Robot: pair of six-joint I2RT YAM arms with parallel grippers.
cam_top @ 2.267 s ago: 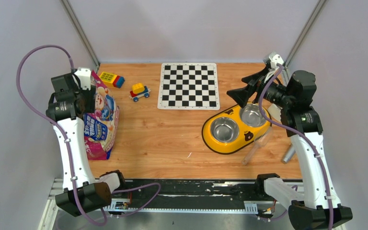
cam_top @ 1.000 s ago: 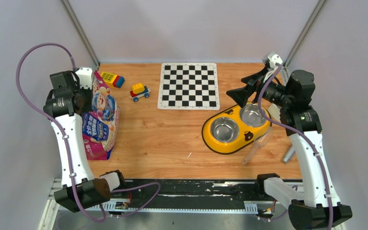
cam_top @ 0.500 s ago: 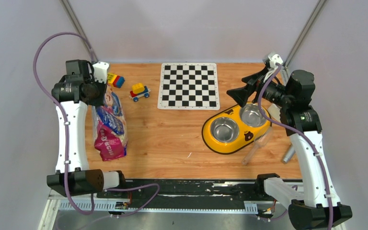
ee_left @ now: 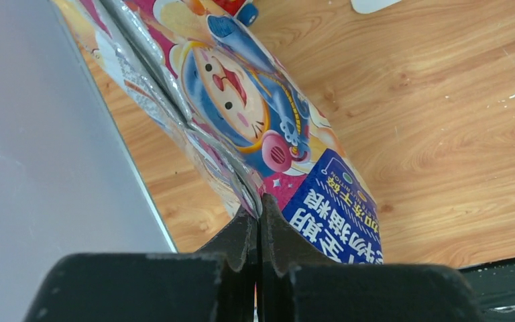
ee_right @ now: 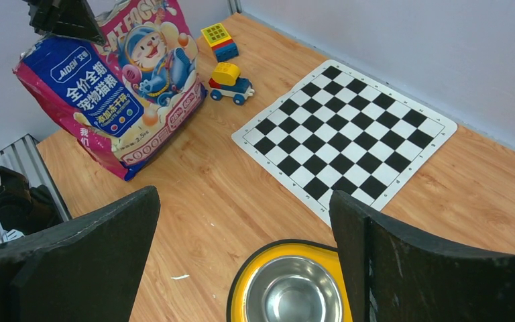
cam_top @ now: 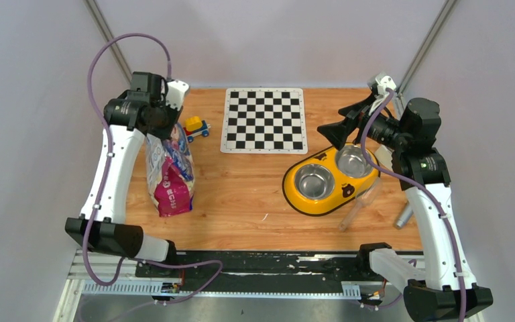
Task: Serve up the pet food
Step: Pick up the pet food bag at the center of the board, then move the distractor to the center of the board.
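The glossy pink and blue cat food bag (cam_top: pixel 169 171) hangs by its top edge from my left gripper (cam_top: pixel 158 126), which is shut on it. In the left wrist view the fingertips (ee_left: pixel 260 206) pinch the bag's folded seam (ee_left: pixel 268 127). The bag's bottom end sits low, near the wood; I cannot tell if it touches. The pet food itself is hidden inside the bag. My right gripper (cam_top: pixel 332 134) hovers open and empty over the back of the yellow double bowl (cam_top: pixel 328 194). The right wrist view shows the gripper (ee_right: pixel 245 201), a steel cup (ee_right: pixel 294 295) and the bag (ee_right: pixel 117 94).
A checkerboard mat (cam_top: pixel 265 119) lies at the back middle, with a toy car (cam_top: pixel 198 125) to its left. Stacked toy bricks (ee_right: pixel 219 40) sit in the back left corner. A clear scoop (cam_top: pixel 359 204) and a grey cylinder (cam_top: pixel 402 216) lie right of the bowl.
My left arm has swung right and toward the back, carrying the bag off the left edge; the bag has turned and now hangs narrow side up. The right arm has not moved.
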